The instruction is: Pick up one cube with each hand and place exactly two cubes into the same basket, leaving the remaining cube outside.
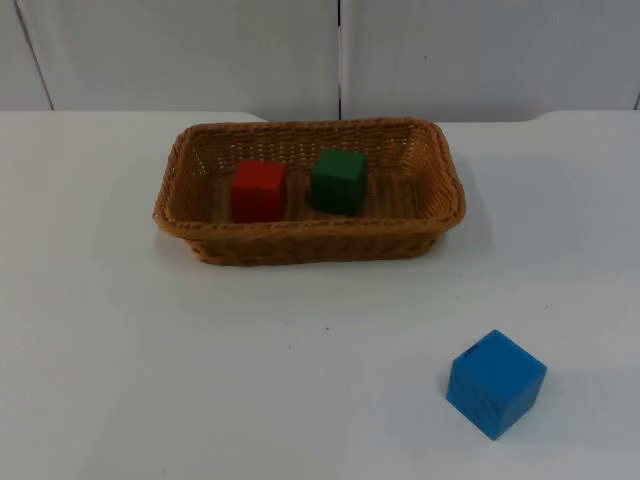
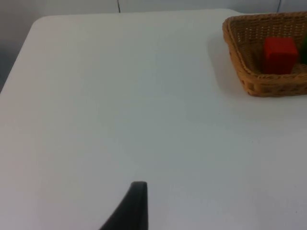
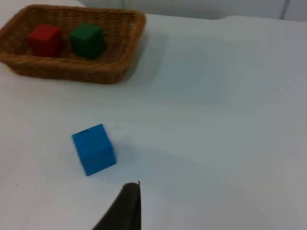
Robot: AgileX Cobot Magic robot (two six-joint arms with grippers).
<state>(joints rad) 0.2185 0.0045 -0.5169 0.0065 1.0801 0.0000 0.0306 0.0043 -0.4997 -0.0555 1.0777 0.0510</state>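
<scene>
Basket (image 1: 190, 215): upper middle of the top view, on the white bench (image 1: 150, 380)
Inside: red cube (image 1: 259, 190) and green cube (image 1: 339, 180), side by side
Outside: blue cube (image 1: 496, 383), lower right, well apart from the basket
Progress: two in, one out (looks unfinished)
Left gripper, right gripper: empty; fingers cannot tell

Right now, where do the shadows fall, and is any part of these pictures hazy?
In the top view the basket and the blue cube throw only soft, faint shadows on the table, so the light is even. In the left wrist view the black fingertip looks hazy; in the right wrist view the fingertip does too, with the blue cube slightly soft.
</scene>
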